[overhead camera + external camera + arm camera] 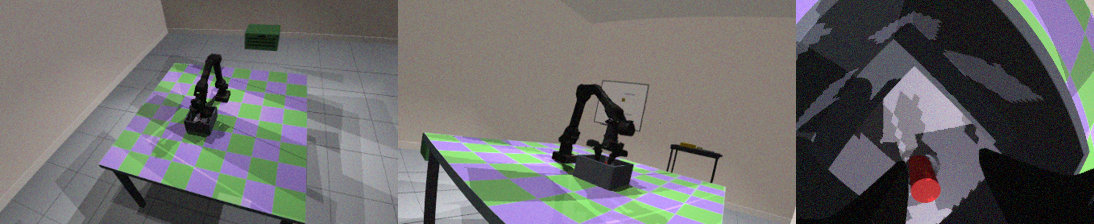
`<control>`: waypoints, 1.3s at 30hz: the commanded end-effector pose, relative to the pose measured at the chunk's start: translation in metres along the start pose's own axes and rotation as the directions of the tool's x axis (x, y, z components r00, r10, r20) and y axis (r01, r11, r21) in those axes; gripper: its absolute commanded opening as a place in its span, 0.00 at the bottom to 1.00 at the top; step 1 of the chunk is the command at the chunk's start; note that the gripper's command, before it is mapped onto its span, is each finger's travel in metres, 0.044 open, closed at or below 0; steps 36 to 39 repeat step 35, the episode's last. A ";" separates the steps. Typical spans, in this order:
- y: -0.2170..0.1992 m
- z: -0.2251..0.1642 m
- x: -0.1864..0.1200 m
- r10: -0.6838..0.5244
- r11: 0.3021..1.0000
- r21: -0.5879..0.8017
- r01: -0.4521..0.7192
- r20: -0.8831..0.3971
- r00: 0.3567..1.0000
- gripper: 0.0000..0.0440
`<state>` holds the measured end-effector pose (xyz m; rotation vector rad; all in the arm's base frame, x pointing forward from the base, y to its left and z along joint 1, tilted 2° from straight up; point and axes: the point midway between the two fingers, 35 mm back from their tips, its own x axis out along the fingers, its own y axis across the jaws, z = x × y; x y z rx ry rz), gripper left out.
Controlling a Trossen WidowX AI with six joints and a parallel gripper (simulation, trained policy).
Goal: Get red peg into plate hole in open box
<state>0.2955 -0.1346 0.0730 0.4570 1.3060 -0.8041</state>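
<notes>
The open dark grey box (199, 128) (591, 173) (991, 77) stands on the checkered table. The pale plate (933, 105) lies at its bottom. The red peg (925, 190) (606, 163) is inside the box, its round top towards the wrist camera. Its lower end is at the ringed hole in the plate and looks seated in it; how deep cannot be told, and part of the peg shows above the plate. My gripper (942, 160) (605, 159) reaches down into the box, open, with its fingers on either side of the peg. The left finger in the wrist view is close to the peg, the right one well apart.
The box walls surround my fingers. The checkered table (258, 161) (515, 188) extends around the box. A green crate (263, 37) is beyond the table, and a small side table (698, 151) and a whiteboard (636, 89) are in the background.
</notes>
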 end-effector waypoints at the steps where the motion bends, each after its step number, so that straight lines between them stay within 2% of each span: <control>1: 0.032 0.022 0.001 0.113 0.993 -0.017 -0.113 0.028 0.993 0.71; 3: 0.039 0.028 -0.001 0.147 0.989 -0.019 -0.146 0.033 0.989 0.83; 6: 0.037 0.041 -0.004 0.137 0.990 -0.022 -0.137 0.037 0.990 0.98; 7: 0.040 0.043 -0.006 0.146 0.989 -0.024 -0.145 0.032 0.989 1.00; 23: 0.082 0.077 -0.056 0.285 0.956 -0.084 -0.281 0.038 0.958 1.00; 39: 0.082 0.077 -0.056 0.285 0.956 -0.084 -0.281 0.038 0.958 1.00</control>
